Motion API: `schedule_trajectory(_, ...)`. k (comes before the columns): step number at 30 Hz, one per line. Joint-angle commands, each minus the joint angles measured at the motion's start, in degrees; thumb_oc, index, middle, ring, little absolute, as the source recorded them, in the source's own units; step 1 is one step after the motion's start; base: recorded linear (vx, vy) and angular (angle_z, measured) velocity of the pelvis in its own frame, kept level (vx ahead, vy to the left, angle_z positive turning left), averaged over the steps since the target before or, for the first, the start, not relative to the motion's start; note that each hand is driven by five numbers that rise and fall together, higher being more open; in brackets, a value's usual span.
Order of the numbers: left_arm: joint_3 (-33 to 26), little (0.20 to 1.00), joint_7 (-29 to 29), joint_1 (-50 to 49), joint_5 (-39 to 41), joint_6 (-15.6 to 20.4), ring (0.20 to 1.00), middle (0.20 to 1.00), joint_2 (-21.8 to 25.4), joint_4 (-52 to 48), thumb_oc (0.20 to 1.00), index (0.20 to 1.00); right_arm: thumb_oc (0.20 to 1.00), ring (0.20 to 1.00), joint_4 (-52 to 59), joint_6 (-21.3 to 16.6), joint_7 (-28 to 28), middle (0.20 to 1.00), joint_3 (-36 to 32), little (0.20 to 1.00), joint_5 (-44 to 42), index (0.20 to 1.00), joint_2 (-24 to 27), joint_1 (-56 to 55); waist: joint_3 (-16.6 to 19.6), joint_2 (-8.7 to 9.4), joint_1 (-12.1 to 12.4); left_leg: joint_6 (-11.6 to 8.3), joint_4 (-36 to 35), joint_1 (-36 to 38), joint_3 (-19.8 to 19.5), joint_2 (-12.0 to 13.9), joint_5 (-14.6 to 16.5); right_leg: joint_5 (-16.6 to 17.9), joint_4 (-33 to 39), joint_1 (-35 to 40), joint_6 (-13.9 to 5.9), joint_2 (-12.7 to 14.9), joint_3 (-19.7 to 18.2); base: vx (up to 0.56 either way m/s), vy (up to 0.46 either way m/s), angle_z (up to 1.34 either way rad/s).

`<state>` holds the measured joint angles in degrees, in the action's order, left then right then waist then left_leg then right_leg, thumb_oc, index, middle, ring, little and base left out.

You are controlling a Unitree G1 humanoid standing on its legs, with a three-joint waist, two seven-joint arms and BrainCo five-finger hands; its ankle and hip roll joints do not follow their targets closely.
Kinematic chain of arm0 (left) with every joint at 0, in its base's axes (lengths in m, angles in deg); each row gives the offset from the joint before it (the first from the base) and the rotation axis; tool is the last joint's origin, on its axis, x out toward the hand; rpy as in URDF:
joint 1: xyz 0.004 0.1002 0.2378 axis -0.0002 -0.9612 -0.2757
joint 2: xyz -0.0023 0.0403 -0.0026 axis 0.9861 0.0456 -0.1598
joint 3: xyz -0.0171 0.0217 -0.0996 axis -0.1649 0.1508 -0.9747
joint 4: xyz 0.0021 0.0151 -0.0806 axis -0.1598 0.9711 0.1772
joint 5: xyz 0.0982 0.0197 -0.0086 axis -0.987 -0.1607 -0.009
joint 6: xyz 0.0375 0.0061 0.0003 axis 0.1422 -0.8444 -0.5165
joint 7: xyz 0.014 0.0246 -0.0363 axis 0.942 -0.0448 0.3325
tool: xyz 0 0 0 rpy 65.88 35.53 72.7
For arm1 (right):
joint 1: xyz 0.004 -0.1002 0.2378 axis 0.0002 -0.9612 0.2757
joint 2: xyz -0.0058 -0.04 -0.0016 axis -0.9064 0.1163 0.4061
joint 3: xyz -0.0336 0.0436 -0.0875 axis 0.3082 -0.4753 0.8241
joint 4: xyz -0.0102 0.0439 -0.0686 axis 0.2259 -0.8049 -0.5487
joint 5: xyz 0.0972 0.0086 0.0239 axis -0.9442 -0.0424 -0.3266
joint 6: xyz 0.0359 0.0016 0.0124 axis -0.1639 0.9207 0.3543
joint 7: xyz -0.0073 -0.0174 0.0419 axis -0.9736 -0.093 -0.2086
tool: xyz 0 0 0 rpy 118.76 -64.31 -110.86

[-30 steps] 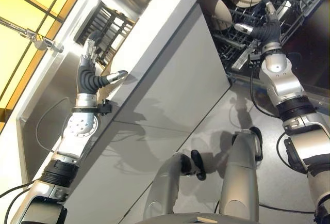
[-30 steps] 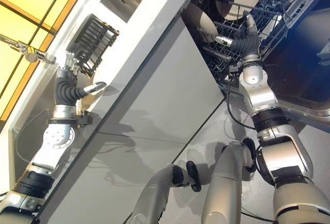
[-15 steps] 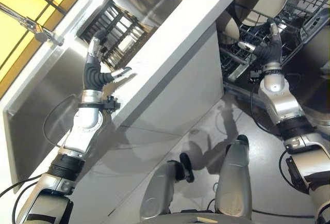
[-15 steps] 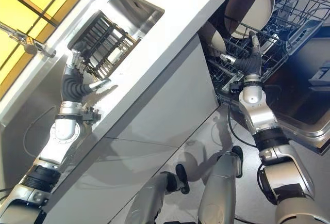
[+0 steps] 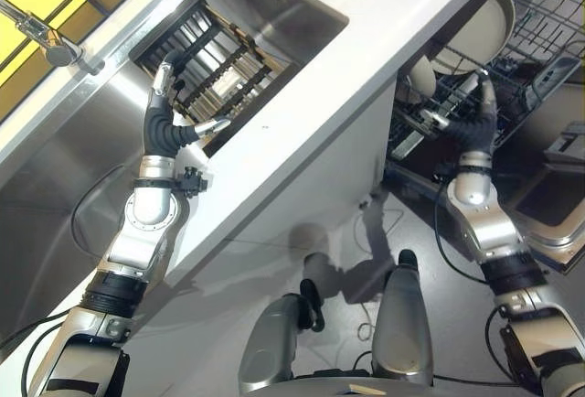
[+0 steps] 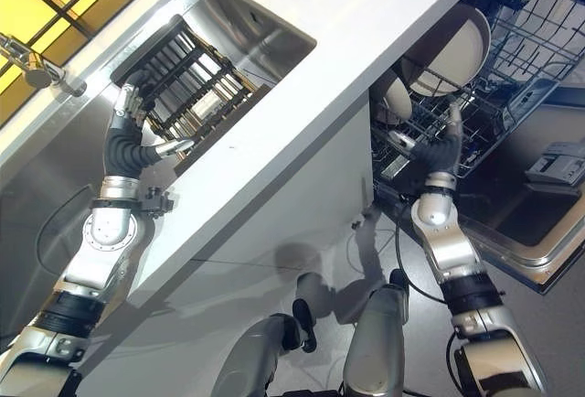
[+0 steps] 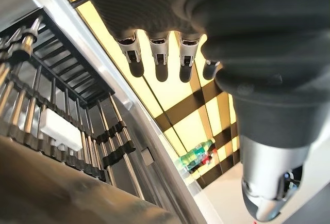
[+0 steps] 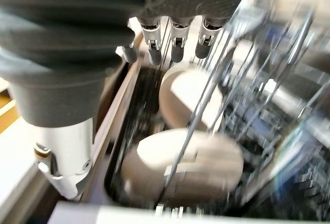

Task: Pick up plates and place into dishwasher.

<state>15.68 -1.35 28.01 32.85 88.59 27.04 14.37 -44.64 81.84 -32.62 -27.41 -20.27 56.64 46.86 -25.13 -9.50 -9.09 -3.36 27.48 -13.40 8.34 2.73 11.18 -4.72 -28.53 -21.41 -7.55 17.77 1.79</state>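
Two cream plates [image 6: 448, 49] stand in the dishwasher rack [image 5: 539, 49] just beyond the right hand [image 5: 475, 127], whose fingers [image 8: 175, 41] are straight, holding nothing. The left hand [image 5: 164, 118], fingers [image 7: 157, 53] relaxed and empty, hovers beside the dark dish rack [image 6: 187, 81] in the sink [image 5: 283, 4].

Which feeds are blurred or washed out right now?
Right wrist view: motion-smeared, the plates and dishwasher rack streaky. Left wrist view: crisp, but the yellow window glares behind the left hand. Eye views: sharp; right hand legible.
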Motion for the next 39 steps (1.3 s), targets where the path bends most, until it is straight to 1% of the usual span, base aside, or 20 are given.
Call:
schedule_trajectory(1, -4.1, 1.0, -1.0, -4.9, -1.9, 1.5, 1.0, 1.0, -0.1, -2.2, 1.0, 1.0, 1.0, 1.0, 5.8, -1.4, -3.7, 1.0, -3.5, 1.0, 3.5, 1.0, -1.6, -4.8, 5.3, 3.3, -1.8, 0.08, 2.5, 2.0, 0.3, 2.8, 4.8, 11.5, 14.8, 3.6, -2.84, 4.0, -6.5, 0.06, 0.059, -0.18)
schedule_trajectory(7, -5.4, 1.0, -2.7, -8.1, -2.2, 1.2, 1.0, 1.0, -1.4, -3.7, 1.0, 1.0, 1.0, 1.0, 7.4, -2.1, -4.6, 1.0, -6.2, 1.0, 4.0, 1.0, -2.2, -11.5, 7.3, 4.11, -2.8, 0.77, 2.0, 4.4, 1.3, 2.4, 5.7, 12.5, 15.8, 4.8, -3.3, 4.1, -7.4, 0.05, 0.056, -0.15)
schedule_trajectory(10, -6.1, 1.0, -3.6, -8.7, -1.9, 1.5, 1.0, 1.0, -1.5, -3.9, 1.0, 1.0, 1.0, 1.0, 7.2, -1.8, -6.0, 1.0, -7.3, 1.0, 4.6, 1.0, -2.2, -13.4, 8.1, 4.37, -3.3, 1.06, 2.5, 5.0, 1.7, 2.2, 6.4, 13.1, 16.0, 5.0, -3.42, 4.5, -7.9, 0.03, 0.093, -0.09)
schedule_trajectory(16, -6.4, 1.0, -5.1, -9.9, -1.2, 1.3, 1.0, 1.0, -2.8, -3.6, 1.0, 1.0, 1.0, 1.0, 6.4, -1.4, -8.9, 1.0, -9.5, 1.0, 4.7, 1.0, -3.8, -17.2, 9.2, 4.38, -4.5, 2.03, 3.6, 6.9, 2.5, 0.6, 8.3, 15.8, 15.8, 4.8, -3.79, 6.6, -8.9, 0.05, 0.135, -0.08)
schedule_trajectory(20, -5.4, 1.0, -5.2, -10.3, -0.9, 1.2, 1.0, 1.0, -3.8, -3.2, 1.0, 1.0, 1.0, 1.0, 4.7, -2.4, -10.3, 1.0, -10.3, 1.0, 3.6, 1.0, -4.2, -19.1, 9.3, 3.69, -5.6, 2.54, 2.5, 8.7, 3.7, -1.1, 8.7, 19.8, 16.8, 4.4, -4.34, 8.8, -9.2, 0.04, 0.168, -0.07)
schedule_trajectory(23, -5.0, 1.0, -4.4, -10.6, -0.6, 1.3, 1.0, 1.0, -4.4, -2.6, 1.0, 1.0, 1.0, 1.0, 3.9, -3.1, -10.7, 1.0, -10.9, 1.0, 2.5, 1.0, -4.3, -20.6, 9.1, 2.75, -6.6, 3.04, 1.0, 9.5, 5.3, -2.2, 8.1, 21.5, 16.6, 3.3, -4.49, 9.4, -8.6, -0.01, 0.196, -0.24)
schedule_trajectory(26, -4.6, 1.0, -2.6, -10.5, -0.2, 1.8, 1.0, 1.0, -4.7, -2.2, 1.0, 1.0, 1.0, 1.0, 2.0, -3.8, -9.2, 1.0, -10.3, 1.0, 1.0, 1.0, -4.0, -20.3, 8.1, 1.27, -6.6, 3.38, -1.1, 9.6, 8.1, -2.9, 7.0, 22.5, 15.6, 1.7, -4.68, 10.7, -5.3, -0.1, 0.196, -0.33)
schedule_trajectory(27, -4.5, 1.0, -2.2, -10.5, -0.4, 1.9, 1.0, 1.0, -4.8, -2.0, 1.0, 1.0, 1.0, 1.0, 1.4, -3.8, -8.6, 1.0, -10.0, 1.0, 1.3, 1.0, -3.8, -20.0, 7.7, 0.69, -6.2, 3.61, -1.6, 9.8, 9.2, -2.7, 7.0, 22.0, 14.1, 1.2, -4.79, 10.7, -4.0, -0.17, 0.233, -0.59)
schedule_trajectory(28, -4.6, 1.0, -1.1, -10.7, -0.7, 1.9, 1.0, 1.0, -4.8, -2.0, 1.0, 1.0, 1.0, 1.0, 0.5, -4.4, -7.6, 1.0, -9.2, 1.0, 0.1, 1.0, -3.4, -19.1, 7.1, -0.01, -5.8, 4.3, -2.6, 9.4, 11.0, -2.7, 5.9, 20.8, 11.1, -0.2, -4.3, 10.3, -2.3, -0.27, 0.297, -0.64)
schedule_trajectory(29, -4.7, 1.0, -0.2, -11.0, -0.9, 1.8, 1.0, 1.0, -4.8, -2.3, 1.0, 1.0, 1.0, 1.0, -0.2, -5.5, -6.2, 1.0, -8.2, 1.0, -3.9, 1.0, -3.4, -18.5, 6.0, -1.77, -5.0, 5.63, -3.1, 8.2, 12.7, -1.8, 4.7, 16.0, 3.8, -1.4, -2.79, 8.0, -0.9, -0.33, 0.294, -0.62)
schedule_trajectory(30, -4.9, 1.0, 0.1, -11.1, -1.0, 1.6, 1.0, 1.0, -4.8, -2.7, 1.0, 1.0, 1.0, 1.0, -0.6, -5.9, -6.1, 1.0, -7.8, 1.0, -3.9, 1.0, -3.5, -18.4, 5.5, -2.86, -4.4, 6.24, -2.7, 6.7, 13.2, -1.2, 4.0, 11.7, -1.0, -2.3, -1.39, 6.2, -0.7, -0.23, 0.189, -0.71)
schedule_trajectory(31, -4.9, 1.0, 0.1, -11.1, -1.0, 1.6, 1.0, 1.0, -4.9, -2.7, 1.0, 1.0, 1.0, 1.0, -0.7, -6.0, -6.1, 1.0, -7.8, 1.0, -3.9, 1.0, -3.5, -18.4, 5.6, -2.86, -4.3, 6.19, -2.4, 6.5, 13.3, -1.2, 4.2, 11.4, -1.4, -2.6, -1.33, 6.2, -0.9, -0.25, 0.083, -0.7)
schedule_trajectory(32, -5.0, 1.0, 0.6, -11.0, -1.3, 0.9, 1.0, 1.0, -4.8, -3.1, 1.0, 1.0, 1.0, 1.0, -1.1, -7.5, -5.1, 1.0, -6.8, 1.0, -5.5, 1.0, -3.6, -18.8, 4.6, -4.97, -3.5, 7.16, -2.1, 4.0, 13.6, -0.2, 2.0, 1.8, -10.0, -2.3, 1.71, 1.7, 0.9, -0.21, 0.009, -0.5)
schedule_trajectory(33, -4.9, 1.0, 0.9, -10.9, -1.5, 0.8, 1.0, 1.0, -4.8, -3.0, 1.0, 1.0, 1.0, 1.0, -1.2, -8.5, -4.7, 1.0, -6.3, 1.0, -7.6, 1.0, -3.8, -18.8, 4.6, -5.18, -3.2, 7.23, -1.3, 2.9, 13.6, -0.1, 2.0, -0.6, -11.5, -2.6, 2.57, 1.0, 1.4, -0.31, -0.041, -0.19)
schedule_trajectory(34, -4.5, 1.0, 1.7, -10.5, -1.7, 1.1, 1.0, 1.0, -4.9, -2.5, 1.0, 1.0, 1.0, 1.0, -2.4, -11.1, -3.6, 1.0, -5.6, 1.0, -12.0, 1.0, -4.3, -18.4, 4.3, -5.48, -2.6, 7.1, -0.2, 1.0, 13.5, 0.0, 1.4, -4.3, -11.5, -2.4, 4.1, -0.1, 2.6, -0.22, -0.149, -0.03)
schedule_trajectory(35, -4.2, 1.0, 2.5, -9.8, -1.9, 1.7, 1.0, 1.0, -5.0, -1.6, 1.0, 1.0, 1.0, 1.0, -3.8, -13.2, -3.1, 1.0, -5.3, 1.0, -12.7, 1.0, -5.0, -18.1, 4.1, -5.27, -2.3, 6.62, 1.6, -1.1, 13.3, -0.1, 1.5, -5.6, -9.6, -1.7, 4.62, -0.4, 3.3, -0.28, -0.213, -0.1)
schedule_trajectory(36, -3.5, 1.0, 3.4, -8.5, -1.8, 2.3, 1.0, 1.0, -4.7, -0.4, 1.0, 1.0, 1.0, 1.0, -5.2, -15.3, -2.2, 1.0, -4.6, 1.0, -14.3, 1.0, -5.1, -17.2, 3.2, -5.07, -2.4, 5.79, 3.6, -4.0, 12.6, -0.1, 1.2, -6.5, -8.0, -2.1, 4.8, -2.0, 2.8, -0.28, -0.183, -0.23)
schedule_trajectory(37, -2.5, 1.0, 4.4, -7.4, -1.9, 2.8, 1.0, 1.0, -4.6, 0.1, 1.0, 1.0, 1.0, 1.0, -5.4, -15.8, -2.4, 1.0, -3.7, 1.0, -16.1, 1.0, -4.5, -16.0, 1.9, -5.39, -2.6, 4.94, 4.7, -5.7, 12.0, 0.5, 0.8, -7.8, -9.1, -3.7, 5.04, -2.9, 2.6, -0.25, -0.12, -0.36)
schedule_trajectory(38, -1.5, 1.0, 5.7, -6.8, -2.3, 3.2, 1.0, 1.0, -4.8, 0.3, 1.0, 1.0, 1.0, 1.0, -6.1, -16.1, -2.9, 1.0, -2.9, 1.0, -15.9, 1.0, -4.3, -14.9, 1.1, -5.49, -2.7, 4.44, 5.9, -6.6, 11.8, 0.9, 1.2, -8.3, -10.0, -5.0, 5.23, -2.9, 2.9, -0.2, -0.069, -0.39)
schedule_trajectory(39, -0.9, 1.0, 6.9, -6.5, -2.5, 2.6, 1.0, 1.0, -5.1, 0.3, 1.0, 1.0, 1.0, 1.0, -7.8, -16.8, -2.7, 1.0, -2.1, 1.0, -16.0, 1.0, -3.9, -13.2, 0.1, -5.84, -3.0, 4.6, 6.6, -6.3, 12.0, 1.5, 1.8, -8.9, -11.4, -6.9, 5.91, -3.4, 3.3, -0.12, -0.052, -0.34)
